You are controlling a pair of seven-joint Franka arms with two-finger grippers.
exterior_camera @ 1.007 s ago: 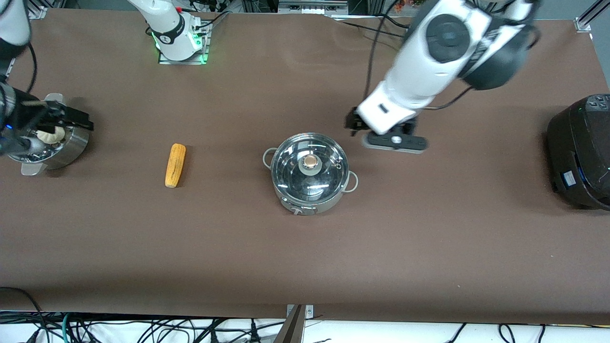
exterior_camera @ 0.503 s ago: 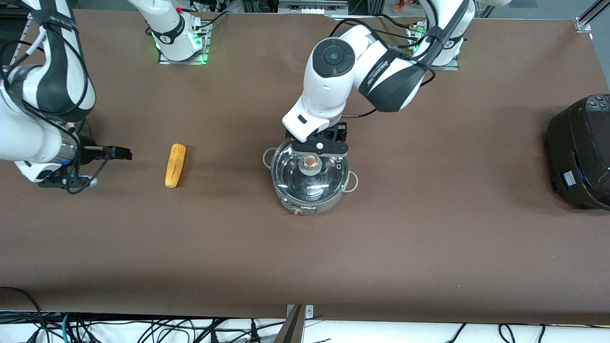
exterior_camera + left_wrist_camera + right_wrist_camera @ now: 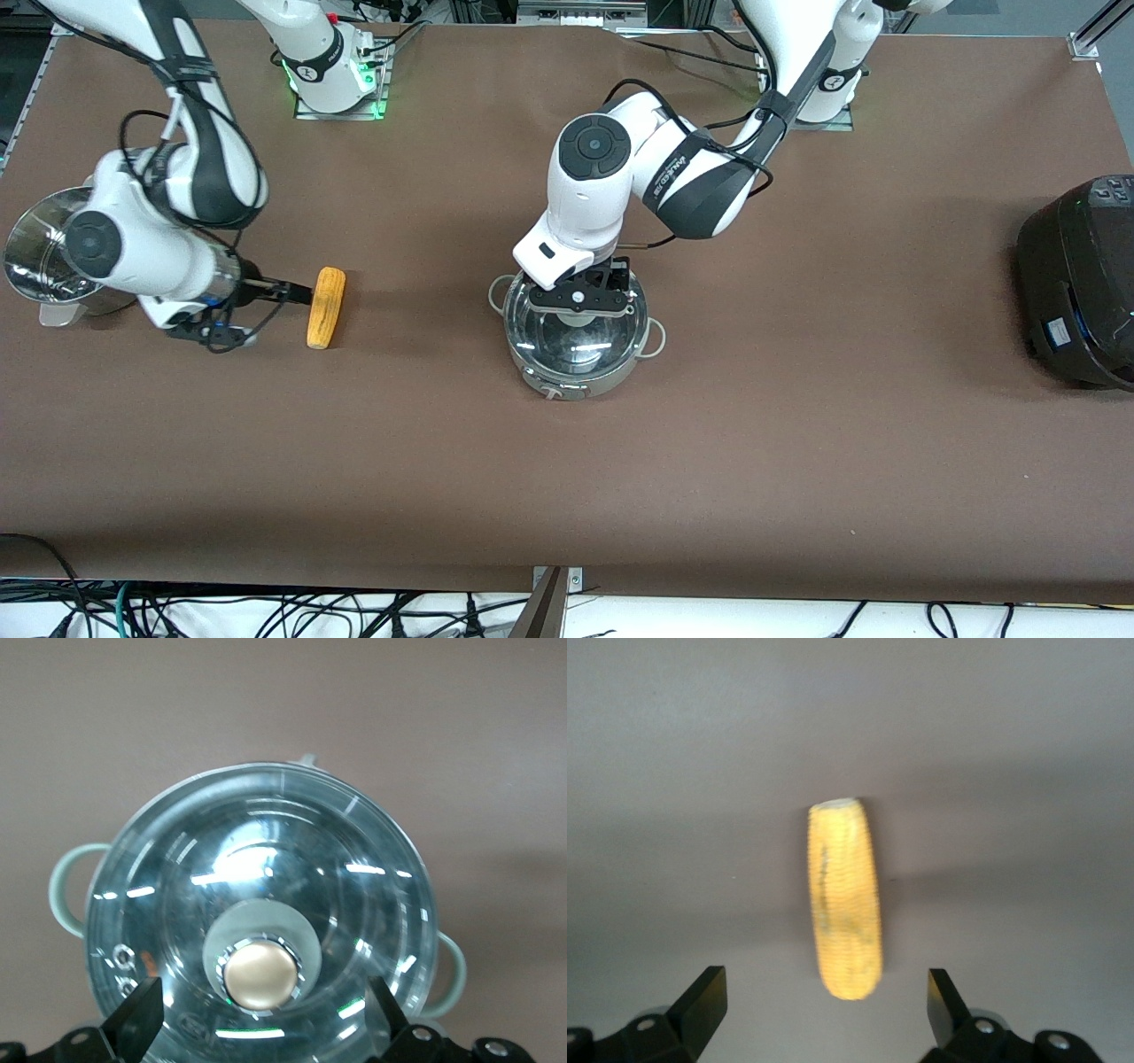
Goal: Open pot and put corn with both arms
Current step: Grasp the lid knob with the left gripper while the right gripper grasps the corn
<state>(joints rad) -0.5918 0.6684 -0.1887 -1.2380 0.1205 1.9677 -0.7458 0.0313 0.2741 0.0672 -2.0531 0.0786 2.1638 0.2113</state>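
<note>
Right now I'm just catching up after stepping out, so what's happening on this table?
Two arms are setting up to load a pot. The left gripper hovers open over the pot, fingers either side of the lid knob; the lid is on. The right gripper is open beside the corn, which lies on the table toward the right arm's end.

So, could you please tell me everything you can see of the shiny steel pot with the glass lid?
The round, shiny stainless-steel pot stands upright on the brown table, beneath the left arm's end. It has two small loop side handles and a domed clear glass lid, closed, with a tan knob on a pale collar. Reflections streak the glass. The left pincer hangs open directly over the knob, its fingers either side, not yet touching it. The yellow corn cob lies apart, toward the right arm's end.
</note>
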